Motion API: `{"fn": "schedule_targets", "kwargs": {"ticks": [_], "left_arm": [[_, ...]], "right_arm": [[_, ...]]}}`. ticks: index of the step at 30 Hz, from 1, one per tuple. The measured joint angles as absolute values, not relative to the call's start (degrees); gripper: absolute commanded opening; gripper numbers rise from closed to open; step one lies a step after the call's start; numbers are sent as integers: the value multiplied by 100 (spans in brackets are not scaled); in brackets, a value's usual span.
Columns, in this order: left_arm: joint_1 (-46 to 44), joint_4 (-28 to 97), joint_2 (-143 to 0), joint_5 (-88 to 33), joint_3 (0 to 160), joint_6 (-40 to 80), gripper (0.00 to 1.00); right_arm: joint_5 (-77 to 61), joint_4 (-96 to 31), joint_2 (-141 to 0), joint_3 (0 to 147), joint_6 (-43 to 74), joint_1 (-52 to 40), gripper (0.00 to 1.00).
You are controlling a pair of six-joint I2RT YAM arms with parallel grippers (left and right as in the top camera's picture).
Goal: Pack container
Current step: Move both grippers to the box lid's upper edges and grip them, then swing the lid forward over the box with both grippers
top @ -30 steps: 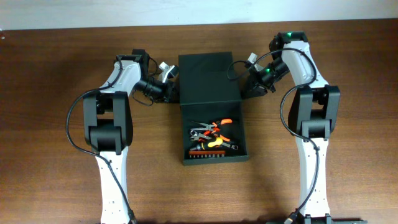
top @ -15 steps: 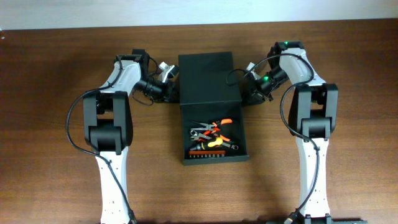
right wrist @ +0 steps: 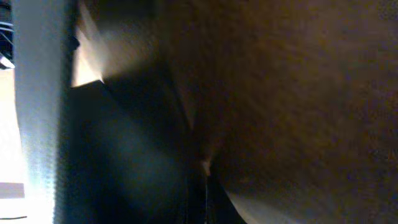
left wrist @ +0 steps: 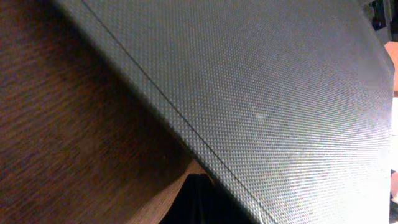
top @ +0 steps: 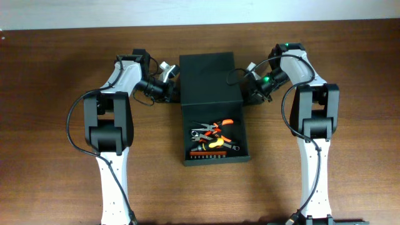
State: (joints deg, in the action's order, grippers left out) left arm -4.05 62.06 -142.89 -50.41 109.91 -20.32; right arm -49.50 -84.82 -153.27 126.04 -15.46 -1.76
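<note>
**Pack container: lid flap open, both arms at its side edges**

Position: the container [top: 215, 160] sits mid-table, between the two arms. Its tray is toward the arm bases and its lid [top: 209, 78] is swung open and laid back toward the far edge of the table [top: 56, 187].

Contents: hand tools [top: 212, 137] with orange and red grips lie loose in the tray, well below the rim.

Left gripper [top: 170, 89]: at the lid's left edge, jaws pressed together. The left wrist view shows textured lid surface [left wrist: 261, 93] up close and the table beside it. I cannot tell whether any edge is caught between the jaws.

Right gripper [top: 250, 94]: at the lid's right edge, jaws all but pressed together. The right wrist view is dark and blurred, so contact is not confirmed.

Handling (judgement):
- The box looks like stiff, matte board, light in itself, with the tray end weighted by the tools.
- The flap is thin and broad, and would likely flex or twist if lifted from one corner.
- Best purchase is on the two side edges of the lid, lifted evenly and swung over the hinge.
- The matte texture should not be slippery.

Obstructions:
- Nothing stands on the lid or protrudes above the tray rim.
- Each arm's own wrist and cable sits close beside the lid's swing path
</note>
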Motion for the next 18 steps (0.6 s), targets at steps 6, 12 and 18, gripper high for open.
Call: {"fn": "schedule_targets", "kwargs": {"ticks": [6, 12, 18], "left_arm": [[-405, 6200, -14296, -5037, 11255, -2032, 2], [-399, 6204, -14296, -5039, 11336, -2032, 2], [-397, 6202, -14296, -5039, 11336, -2032, 2]], "right_arm": [[-5212, -8200, -15327, 12560, -1542, -176, 10], [-5260, -8110, -15338, 12643, -1542, -176, 10], [-5240, -8178, -15377, 13225, -1540, -176, 10]]}}
